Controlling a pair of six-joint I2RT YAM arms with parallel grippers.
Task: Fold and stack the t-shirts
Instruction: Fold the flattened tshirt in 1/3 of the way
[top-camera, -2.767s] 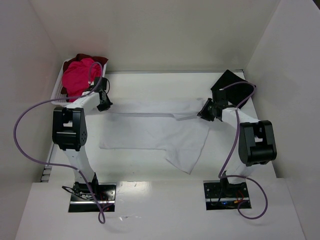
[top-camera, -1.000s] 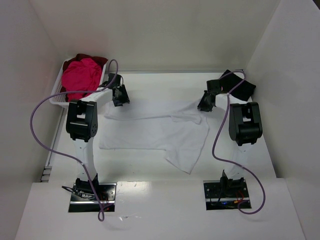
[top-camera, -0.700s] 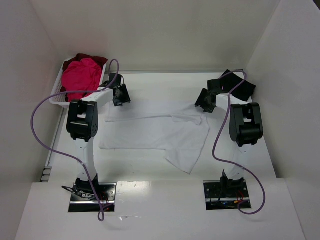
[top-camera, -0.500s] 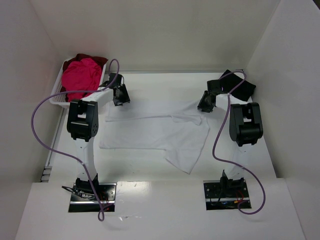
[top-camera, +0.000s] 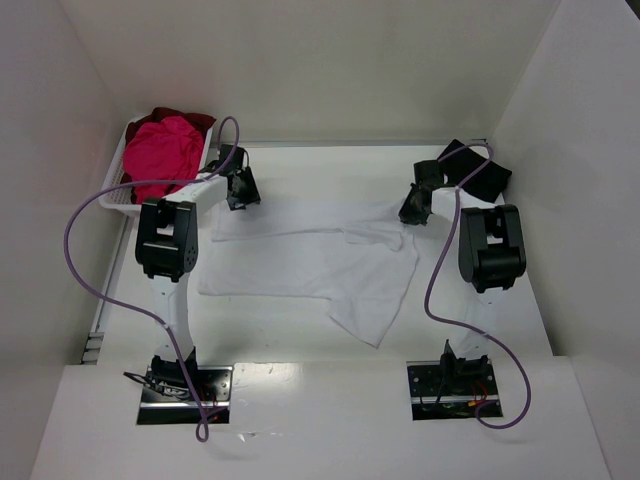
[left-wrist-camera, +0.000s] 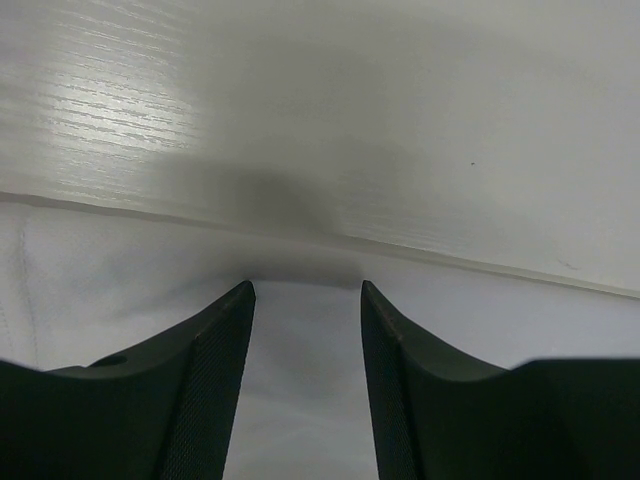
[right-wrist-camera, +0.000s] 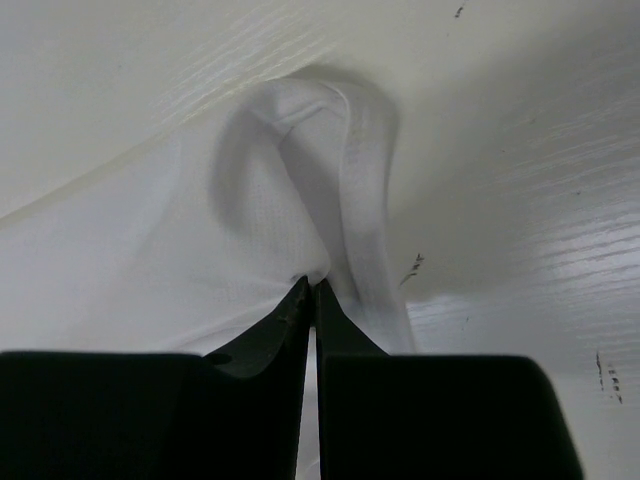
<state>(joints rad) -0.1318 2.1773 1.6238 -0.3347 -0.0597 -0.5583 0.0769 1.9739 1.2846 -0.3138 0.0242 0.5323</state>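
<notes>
At centre of the surface (top-camera: 330, 165) lies the white t-shirt (top-camera: 300, 262), spread flat, one lower corner trailing toward 5 o'clock. The right gripper (right-wrist-camera: 310, 288), at 1 o'clock, is clenched on a thin pinch of the shirt's far right edge, where the cloth rises in a small fold around the tips. The left gripper (left-wrist-camera: 305, 290), at 11 o'clock, is released, jaws apart over the far left hem, grasping nothing. Risk one: the right-hand pinch is shallow and sits at the very tips, so a pull could slip it free or lift only one layer. Risk two: if the right side rises while the left holds nothing, the cloth would likely drag askew and bunch, spoiling the fold. The pink t-shirt (top-camera: 160, 155) and the dark red t-shirt (top-camera: 196, 121) sit in the basket (top-camera: 116, 192) at 10 o'clock. The black t-shirt (top-camera: 480, 172) lies at 1 o'clock, just beyond the right gripper and near enough for that arm to disturb it. No brand, label or writing is legible anywhere.
</notes>
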